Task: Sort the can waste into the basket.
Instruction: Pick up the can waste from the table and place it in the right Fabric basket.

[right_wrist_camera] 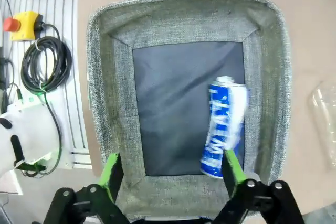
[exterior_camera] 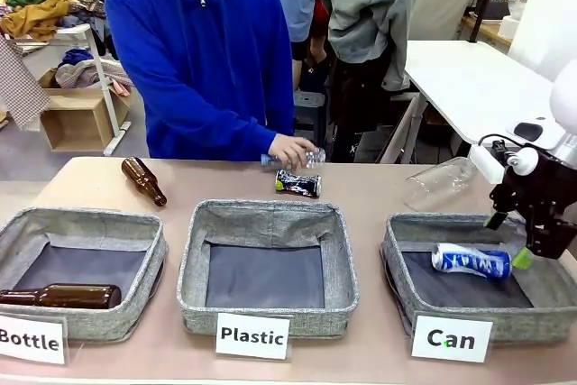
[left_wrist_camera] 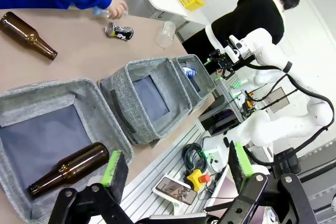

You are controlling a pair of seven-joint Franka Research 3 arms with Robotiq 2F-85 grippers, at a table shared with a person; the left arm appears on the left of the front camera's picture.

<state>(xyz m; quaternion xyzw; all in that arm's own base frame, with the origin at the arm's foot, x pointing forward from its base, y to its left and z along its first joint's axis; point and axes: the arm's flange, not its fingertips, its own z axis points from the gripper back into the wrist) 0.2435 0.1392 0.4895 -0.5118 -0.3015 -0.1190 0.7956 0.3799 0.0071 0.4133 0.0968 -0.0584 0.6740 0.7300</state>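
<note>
In the upper middle, the dented black can [exterior_camera: 297, 184] is seen on the table [exterior_camera: 379, 188]. At the lower right, the blue and white can [exterior_camera: 471, 261] is laid on its side in the square grey fabric basket [exterior_camera: 394, 254], just beside the right gripper [exterior_camera: 508, 239], whose jaws are spread apart.

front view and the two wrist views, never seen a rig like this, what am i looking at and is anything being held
Two white robot arms share a table with a person. The front view looks across the table; each wrist view looks along one gripper's fingers. The right gripper hangs open over the shallow grey fabric basket carded "Can", where a blue and white drink can lies. The left gripper is open too, holding nothing. A dented black can lies on the table beside the person's hand, which touches a clear plastic bottle.
</note>
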